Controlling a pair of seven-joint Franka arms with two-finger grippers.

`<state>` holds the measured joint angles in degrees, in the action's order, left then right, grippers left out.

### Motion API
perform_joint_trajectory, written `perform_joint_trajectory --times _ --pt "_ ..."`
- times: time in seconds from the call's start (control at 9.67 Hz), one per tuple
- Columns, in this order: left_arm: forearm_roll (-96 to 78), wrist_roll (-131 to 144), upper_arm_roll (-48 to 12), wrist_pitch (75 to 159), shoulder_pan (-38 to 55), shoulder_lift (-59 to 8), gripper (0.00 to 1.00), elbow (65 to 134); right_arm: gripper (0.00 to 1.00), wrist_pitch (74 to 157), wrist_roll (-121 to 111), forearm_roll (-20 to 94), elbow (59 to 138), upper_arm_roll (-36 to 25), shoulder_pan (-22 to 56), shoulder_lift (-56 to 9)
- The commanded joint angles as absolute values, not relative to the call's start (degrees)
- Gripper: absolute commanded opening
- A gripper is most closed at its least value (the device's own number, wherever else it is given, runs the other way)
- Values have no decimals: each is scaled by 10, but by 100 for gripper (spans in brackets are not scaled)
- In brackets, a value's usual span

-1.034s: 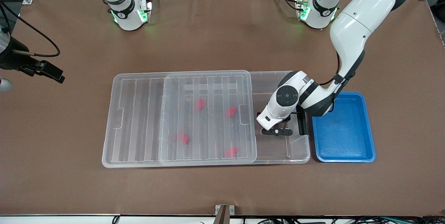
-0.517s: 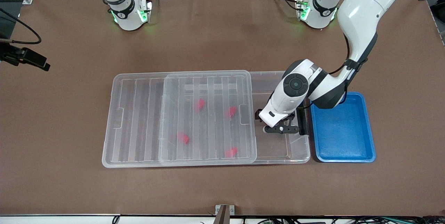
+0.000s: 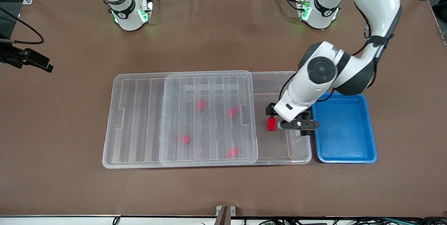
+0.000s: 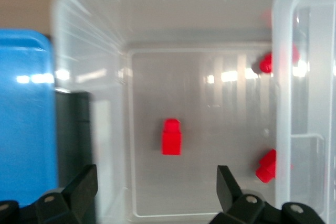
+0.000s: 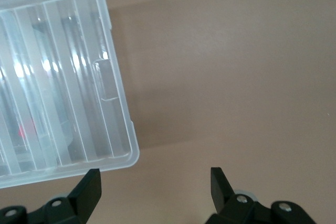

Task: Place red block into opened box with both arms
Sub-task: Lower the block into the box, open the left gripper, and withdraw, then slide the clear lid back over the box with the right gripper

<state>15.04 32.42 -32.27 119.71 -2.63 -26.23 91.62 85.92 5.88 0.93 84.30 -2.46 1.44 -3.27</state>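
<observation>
A red block (image 3: 271,124) (image 4: 171,136) lies loose on the floor of the clear box (image 3: 301,157) (image 4: 89,35), in the uncovered end by the left arm. Above that end, over the box's black clip (image 4: 73,121), hangs my left gripper (image 3: 299,125) (image 4: 155,192), open with nothing between its fingers. The ribbed lid (image 3: 139,120) (image 5: 58,77) sits slid toward the right arm's end and covers the remainder of the box. Several more red blocks (image 3: 200,104) show through it. My right gripper (image 5: 155,187) is open over bare table beside the lid's corner.
A blue tray (image 3: 349,155) (image 4: 23,119) stands beside the box at the left arm's end, with nothing in it. Brown table surface surrounds the box. The left arm's white forearm (image 3: 319,73) reaches over the box's rim and the tray's corner.
My left gripper has risen and shifted toward the blue tray, and a red block that it covered now lies on the box floor. My right arm's hand has shifted a little near the table's end.
</observation>
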Motion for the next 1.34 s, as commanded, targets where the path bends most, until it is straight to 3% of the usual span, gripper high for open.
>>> perform_joint_trajectory --times 0.0,0.1,0.21,0.41,0.72,0.93,1.24 --pt "81 234 -249 1164 -19 -197 100 935 32 927 13 15 889 -24 23 -55" --pt "46 189 -207 1145 -12 -166 100 935 4 987 10 15 921 -24 30 -84" --pt "31 155 -158 1132 2 -137 100 935 0 1036 9 14 944 -24 36 -106" --pt "30 57 -97 1104 11 -84 100 938 0 1097 8 13 959 -24 58 -174" --pt "20 49 -27 1052 22 -31 100 938 0 1214 4 6 1026 -24 72 -199" --pt "-14 47 5 1011 31 1 100 940 0 1214 -14 6 1027 -24 70 -199" --pt "-7 50 2 948 17 27 100 939 0 1211 -10 10 1026 -21 75 -200"
